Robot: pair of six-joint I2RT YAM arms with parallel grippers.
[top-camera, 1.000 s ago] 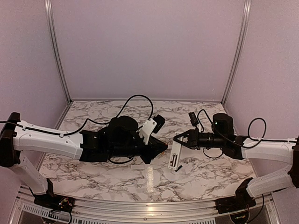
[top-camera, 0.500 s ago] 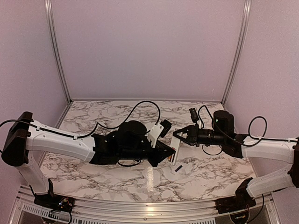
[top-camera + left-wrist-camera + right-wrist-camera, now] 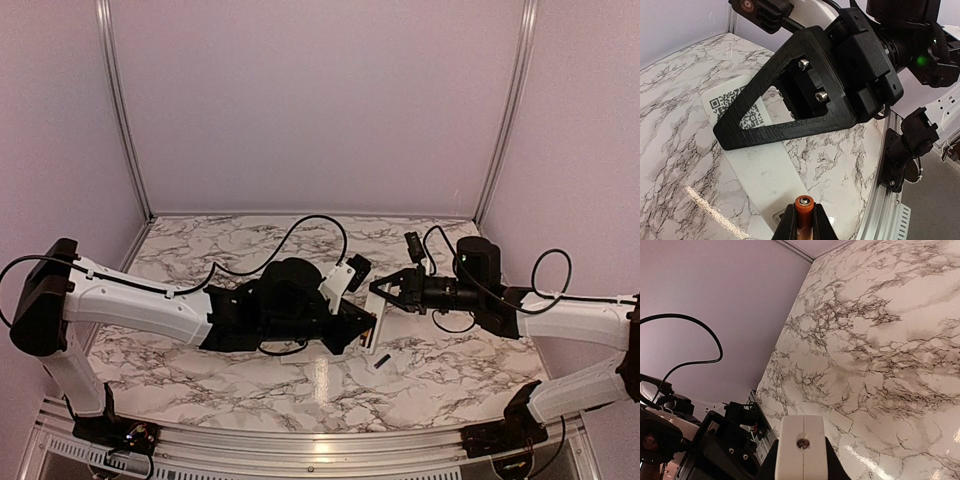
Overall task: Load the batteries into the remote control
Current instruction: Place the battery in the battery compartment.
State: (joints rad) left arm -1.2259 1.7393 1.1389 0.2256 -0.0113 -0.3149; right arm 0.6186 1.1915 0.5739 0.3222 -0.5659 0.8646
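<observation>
The remote control [image 3: 375, 325] is a slim white slab, back side up, with a QR label [image 3: 735, 107] on it in the left wrist view. My right gripper [image 3: 383, 292] is shut on its far end. The right wrist view shows that end face [image 3: 802, 440] between the jaws. My left gripper [image 3: 804, 222] is shut on the orange battery [image 3: 804, 206] and holds it just above the remote's near end, by the recess [image 3: 771, 217]. In the top view the left gripper [image 3: 366, 323] touches the remote's side. The black battery [image 3: 381, 362] lies on the table by the remote's near end.
A small flat white piece [image 3: 295, 357] lies on the marble table [image 3: 450, 370] under my left arm and also shows in the right wrist view [image 3: 841, 420]. Purple walls enclose the back and sides. A metal rail [image 3: 885, 220] runs along the table's near edge.
My left arm has reached right, bringing the orange battery up to the remote. My right gripper has kept the remote in about the same place.
</observation>
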